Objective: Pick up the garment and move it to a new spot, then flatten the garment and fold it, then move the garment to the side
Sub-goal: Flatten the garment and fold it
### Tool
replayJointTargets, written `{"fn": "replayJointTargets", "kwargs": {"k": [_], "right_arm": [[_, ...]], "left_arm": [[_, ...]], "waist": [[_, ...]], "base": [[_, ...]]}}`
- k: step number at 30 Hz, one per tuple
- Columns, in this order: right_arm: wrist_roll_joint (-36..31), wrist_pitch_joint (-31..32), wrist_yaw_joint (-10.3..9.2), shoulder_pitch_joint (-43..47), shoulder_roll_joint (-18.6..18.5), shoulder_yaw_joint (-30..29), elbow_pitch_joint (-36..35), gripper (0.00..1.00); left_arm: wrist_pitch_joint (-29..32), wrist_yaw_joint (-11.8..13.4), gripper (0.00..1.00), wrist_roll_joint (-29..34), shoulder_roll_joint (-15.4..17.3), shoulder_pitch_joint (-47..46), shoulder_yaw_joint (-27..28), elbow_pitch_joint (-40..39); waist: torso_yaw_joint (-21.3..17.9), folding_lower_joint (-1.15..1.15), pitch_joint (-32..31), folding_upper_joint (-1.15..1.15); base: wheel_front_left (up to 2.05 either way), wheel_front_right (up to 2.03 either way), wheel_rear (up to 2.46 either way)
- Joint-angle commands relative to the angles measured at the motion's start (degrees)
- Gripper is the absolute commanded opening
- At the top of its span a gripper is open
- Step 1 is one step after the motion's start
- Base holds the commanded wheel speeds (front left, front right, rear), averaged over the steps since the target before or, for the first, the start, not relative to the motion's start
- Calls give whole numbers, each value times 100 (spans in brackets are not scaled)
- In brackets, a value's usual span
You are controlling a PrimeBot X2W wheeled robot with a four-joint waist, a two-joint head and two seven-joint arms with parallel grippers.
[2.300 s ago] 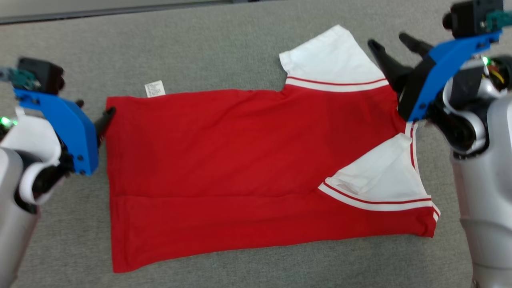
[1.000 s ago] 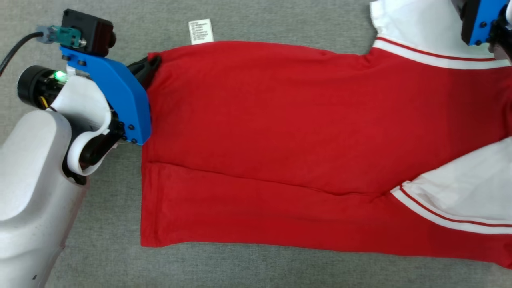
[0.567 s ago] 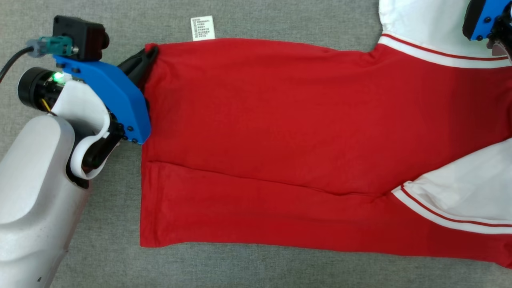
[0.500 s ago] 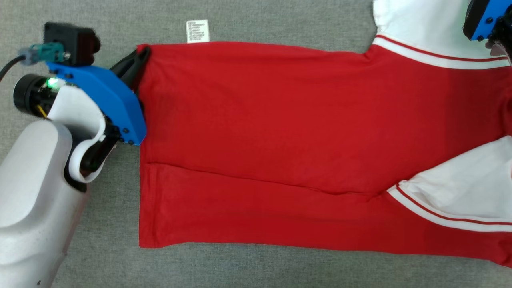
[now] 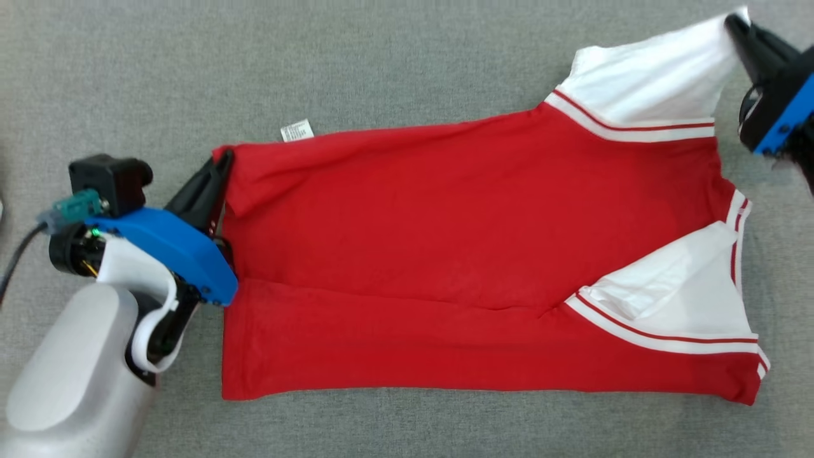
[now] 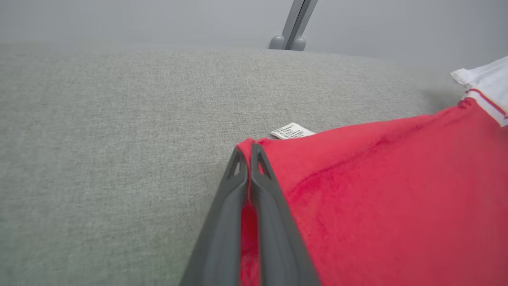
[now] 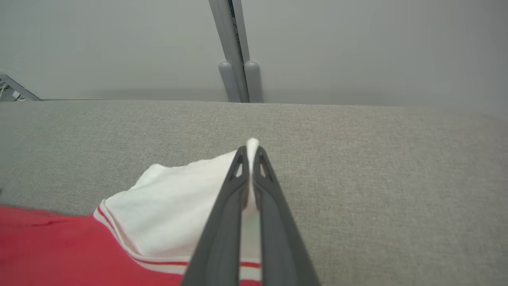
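Observation:
The garment [image 5: 445, 248], a red shirt with white, red-striped sleeves, lies spread on the grey cloth surface, with its near long edge folded over. My left gripper [image 5: 219, 162] is shut on the garment's far left hem corner [image 6: 248, 147], which is lifted off the surface. My right gripper [image 5: 738, 22] is shut on the tip of the far white sleeve [image 7: 252, 145] and holds it raised. A small white label [image 5: 297, 131] pokes out at the far hem edge, close to the left gripper.
The grey cloth surface [image 5: 381, 70] runs wide beyond the garment. A grey upright post [image 7: 236, 79] stands against the pale wall at the surface's far edge. The near white sleeve [image 5: 674, 299] lies folded onto the body.
The right gripper has shut on the far sleeve tip. Both grippers now hold the far edge, and the head camera has pulled back so the whole garment shows.

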Motion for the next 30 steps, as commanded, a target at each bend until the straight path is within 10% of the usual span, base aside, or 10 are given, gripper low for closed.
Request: {"fn": "replayJointTargets", "kwargs": {"k": [1, 16, 30], "right_arm": [[38, 22, 1, 165, -62, 6, -59, 0], [569, 556, 1, 2611, 38, -564, -1896, 0], [291, 964, 1, 4152, 763, -1182, -3228, 0]], "left_arm": [[-65, -25, 0, 51, 17, 97, -43, -19], [-1953, -252, 0, 1037, 527, 460, -870, 159], [-2280, -147, 0, 1511, 527, 674, -939, 733]], "waist": [[-73, 0, -100, 0], [-156, 0, -623, 0], [-249, 0, -817, 0]], "base": [[0, 0, 0], [0, 0, 0], [0, 0, 0]]}}
